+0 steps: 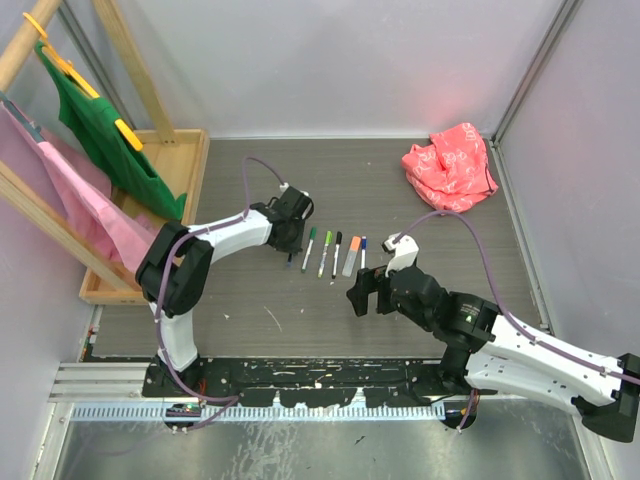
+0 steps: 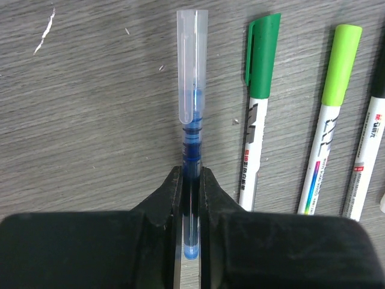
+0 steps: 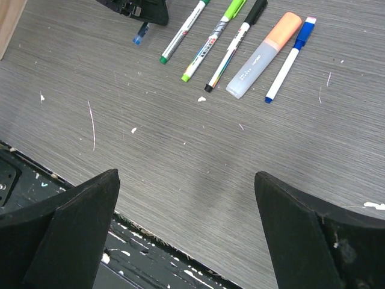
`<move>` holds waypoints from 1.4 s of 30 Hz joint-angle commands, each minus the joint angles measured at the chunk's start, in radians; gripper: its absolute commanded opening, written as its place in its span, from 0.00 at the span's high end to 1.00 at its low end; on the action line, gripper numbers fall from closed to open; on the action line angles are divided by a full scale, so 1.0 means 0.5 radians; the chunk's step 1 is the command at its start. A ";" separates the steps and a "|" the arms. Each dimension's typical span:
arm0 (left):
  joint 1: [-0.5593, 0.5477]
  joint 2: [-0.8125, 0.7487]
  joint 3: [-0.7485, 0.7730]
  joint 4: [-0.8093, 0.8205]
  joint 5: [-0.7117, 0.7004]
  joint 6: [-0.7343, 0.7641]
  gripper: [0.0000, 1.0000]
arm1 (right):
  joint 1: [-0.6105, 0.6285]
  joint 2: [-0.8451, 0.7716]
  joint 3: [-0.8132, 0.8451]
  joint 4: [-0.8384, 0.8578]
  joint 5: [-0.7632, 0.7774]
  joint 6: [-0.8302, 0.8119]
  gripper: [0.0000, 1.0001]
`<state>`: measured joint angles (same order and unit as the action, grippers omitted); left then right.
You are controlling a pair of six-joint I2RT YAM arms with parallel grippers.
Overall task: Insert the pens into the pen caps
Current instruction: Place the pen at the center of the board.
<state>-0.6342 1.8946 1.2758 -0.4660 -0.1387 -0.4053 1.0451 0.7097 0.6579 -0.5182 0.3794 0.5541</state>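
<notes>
Observe that the blue pen (image 2: pixel 191 159) is held level at the grey wood-grain table (image 2: pixel 90 120), its slim translucent barrel clamped in the closed jaws of the left gripper (image 2: pixel 191 186) so the tip seats inside the smooth clear cap (image 2: pixel 192 60). The capped markers (image 3: pixel 207 47), white-barrelled, lie in a row just beside it, out of the way of the work. The right gripper (image 3: pixel 185 177) hovers apart, jaws wide and empty.

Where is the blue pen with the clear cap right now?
Left wrist view: the blue pen sits clamped in the left gripper, just left of the green-capped pen.
</notes>
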 commanded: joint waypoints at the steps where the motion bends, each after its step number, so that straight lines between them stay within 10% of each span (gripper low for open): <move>1: 0.017 0.001 -0.011 0.115 -0.013 0.045 0.90 | -0.002 0.028 0.009 0.100 -0.033 0.012 0.01; 25: 0.038 -0.073 -0.087 0.100 -0.030 0.023 0.74 | -0.002 0.022 0.022 0.108 -0.063 0.041 0.01; 42: 0.109 -1.054 -0.145 0.010 0.210 0.096 0.52 | -0.003 -0.136 0.170 0.120 0.230 -0.110 0.01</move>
<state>-0.5827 1.4895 1.2324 -0.4778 -0.0959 -0.3943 1.0451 0.6651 0.6750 -0.4953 0.4202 0.5510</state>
